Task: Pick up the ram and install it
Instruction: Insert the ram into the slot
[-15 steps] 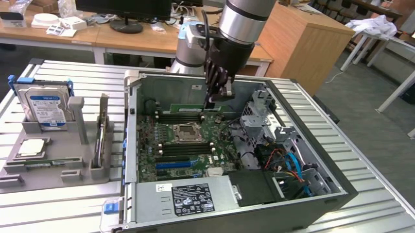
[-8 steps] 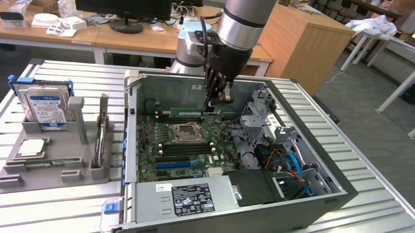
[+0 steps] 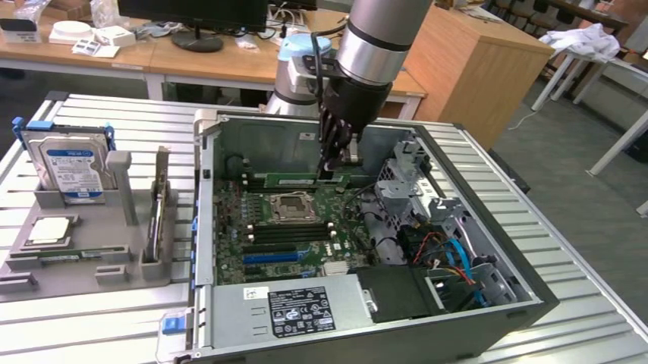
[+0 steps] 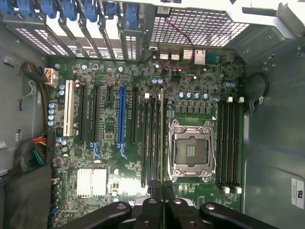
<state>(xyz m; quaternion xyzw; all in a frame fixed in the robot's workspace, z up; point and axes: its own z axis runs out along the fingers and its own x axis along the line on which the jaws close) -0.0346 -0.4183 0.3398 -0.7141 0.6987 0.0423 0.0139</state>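
Note:
The ram is a thin green stick held on edge in the air above the memory slots between the CPU socket and the blue slot, inside the open computer case. My gripper reaches straight down into the case, its fingers shut on the stick's top edge near the end on the exterior view's right. In the wrist view the ram shows edge-on as a thin line over the slot closest to the CPU socket, running away from my gripper. The stick is not yet seated.
Empty black memory slots lie on the socket's other side, and a blue expansion slot sits on the near side. A drive cage and cables crowd the case's right. A hard drive stands in a grey fixture outside the case.

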